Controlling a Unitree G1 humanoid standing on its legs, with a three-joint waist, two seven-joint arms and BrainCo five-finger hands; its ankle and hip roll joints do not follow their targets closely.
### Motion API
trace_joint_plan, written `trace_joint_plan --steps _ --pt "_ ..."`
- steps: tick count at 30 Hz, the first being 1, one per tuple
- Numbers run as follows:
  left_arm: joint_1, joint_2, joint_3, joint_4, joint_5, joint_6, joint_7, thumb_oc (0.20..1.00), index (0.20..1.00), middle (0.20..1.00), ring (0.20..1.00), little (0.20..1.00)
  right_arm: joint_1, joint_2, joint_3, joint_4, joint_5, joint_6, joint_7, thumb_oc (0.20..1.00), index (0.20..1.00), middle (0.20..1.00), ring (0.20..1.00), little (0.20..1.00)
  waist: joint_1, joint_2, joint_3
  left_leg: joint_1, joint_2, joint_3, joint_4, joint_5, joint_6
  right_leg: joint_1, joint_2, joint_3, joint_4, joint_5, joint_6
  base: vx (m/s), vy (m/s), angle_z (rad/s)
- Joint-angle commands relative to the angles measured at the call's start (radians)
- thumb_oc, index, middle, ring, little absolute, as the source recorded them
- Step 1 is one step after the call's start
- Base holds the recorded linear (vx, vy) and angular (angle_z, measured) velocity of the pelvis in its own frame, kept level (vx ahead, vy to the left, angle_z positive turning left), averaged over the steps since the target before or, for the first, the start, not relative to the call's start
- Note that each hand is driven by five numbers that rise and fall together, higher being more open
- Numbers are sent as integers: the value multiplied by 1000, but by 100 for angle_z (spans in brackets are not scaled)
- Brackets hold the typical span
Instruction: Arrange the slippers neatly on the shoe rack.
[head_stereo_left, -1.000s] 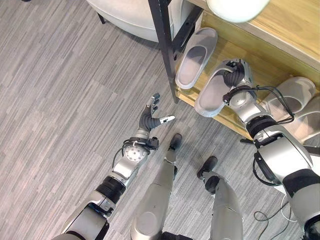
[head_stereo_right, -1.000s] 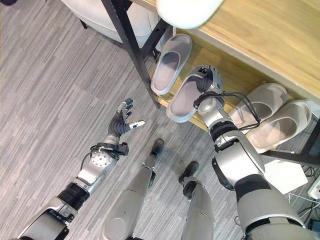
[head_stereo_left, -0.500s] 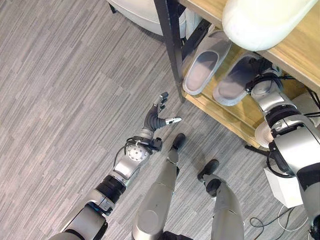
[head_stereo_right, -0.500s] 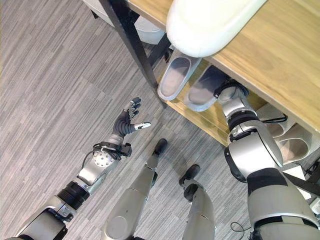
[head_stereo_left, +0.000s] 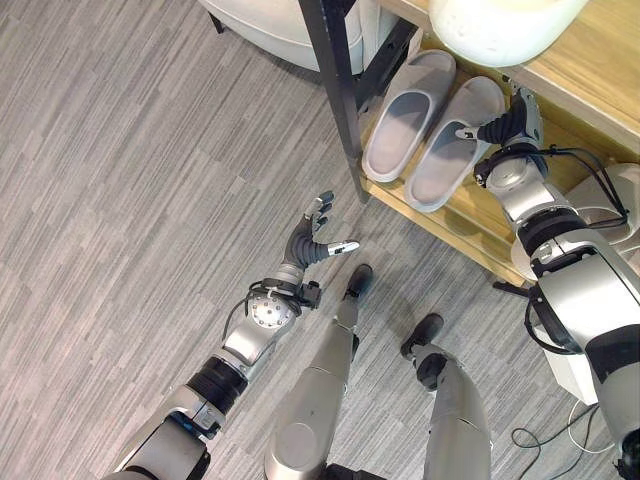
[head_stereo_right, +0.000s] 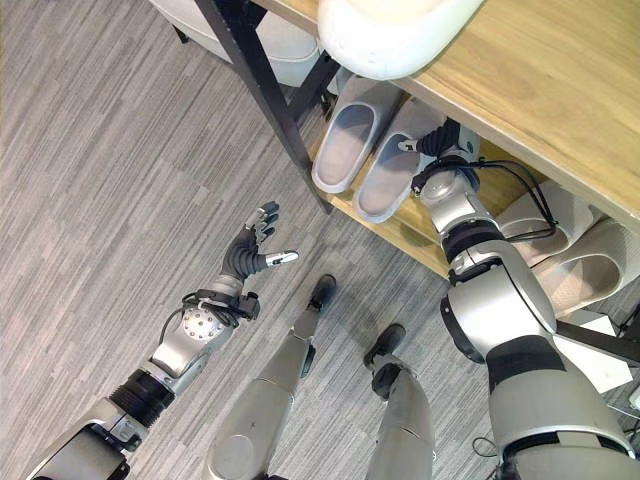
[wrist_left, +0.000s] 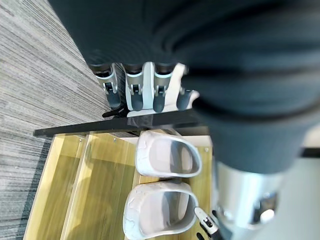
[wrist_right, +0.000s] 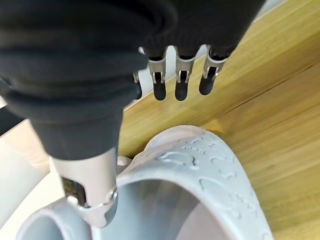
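Note:
Two grey slippers lie side by side on the lower wooden shelf (head_stereo_left: 470, 225) of the shoe rack: the left slipper (head_stereo_left: 405, 125) and the right slipper (head_stereo_left: 452, 150). My right hand (head_stereo_left: 507, 125) is open at the right slipper's toe end, its fingers (wrist_right: 182, 85) straight over the wood and its thumb (wrist_right: 95, 195) close against the slipper's upper (wrist_right: 210, 175). My left hand (head_stereo_left: 308, 243) hovers open above the floor, left of the rack. The left wrist view looks past its fingers (wrist_left: 142, 92) at both slippers (wrist_left: 170, 155).
A black rack post (head_stereo_left: 335, 90) stands at the shelf's left end. A second pair of pale slippers (head_stereo_right: 560, 250) lies further right on the same shelf. A white rounded object (head_stereo_left: 500, 25) sits on the upper shelf, and a white upholstered piece (head_stereo_left: 270, 25) stands behind the post.
The right slipper hung over the shelf's edge under my right hand; now it lies further in, beside the left one, and the hand has opened at its toe. The camera has shifted.

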Motion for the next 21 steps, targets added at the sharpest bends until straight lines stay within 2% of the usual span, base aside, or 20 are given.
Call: trace_joint_plan --steps 1,5,9,10,12,15,21 --pt "-28 14 20 -42 0 -34 17 1000 1000 1000 1000 1000 -53 -4 -27 -69 78 -53 -71 1000 1000 1000 1000 1000 -23 -18 24 42 19 18 46 -132 30 129 4 18 -186 130 101 -18 9 -5" --pt "-39 7 26 -21 13 -26 41 1000 1000 1000 1000 1000 -1 46 -138 -149 219 -103 -127 1000 1000 1000 1000 1000 -45 -24 26 52 23 23 41 -135 31 132 8 27 -188 130 100 -13 10 -6" --pt "-40 5 33 -5 21 -20 57 1000 1000 1000 1000 1000 56 109 -200 -204 315 -139 -135 1000 1000 1000 1000 1000 -61 -29 28 64 27 28 33 -138 31 143 12 32 -197 132 100 -10 -2 -13" --pt "-37 6 39 -5 24 -15 62 1000 1000 1000 1000 1000 107 157 -231 -240 376 -162 -128 1000 1000 1000 1000 1000 -69 -31 29 71 28 29 29 -138 31 150 13 33 -202 134 100 -1 -8 -13" --pt "-37 5 44 1 30 -12 65 1000 1000 1000 1000 1000 148 200 -244 -267 424 -177 -103 1000 1000 1000 1000 1000 -76 -34 29 76 31 30 27 -139 29 155 14 34 -206 137 100 1 -10 -11" --pt "-39 5 46 2 30 -12 66 1000 1000 1000 1000 1000 170 227 -244 -277 440 -181 -83 1000 1000 1000 1000 1000 -78 -34 30 78 30 28 27 -140 28 158 13 30 -206 137 99 1 -6 -5" --pt "-54 1 41 -1 28 -8 82 1000 1000 1000 1000 1000 147 317 -276 -184 622 -209 -38 1000 1000 1000 1000 1000 -65 -25 37 79 27 22 27 -139 26 159 12 26 -202 138 99 0 0 0"
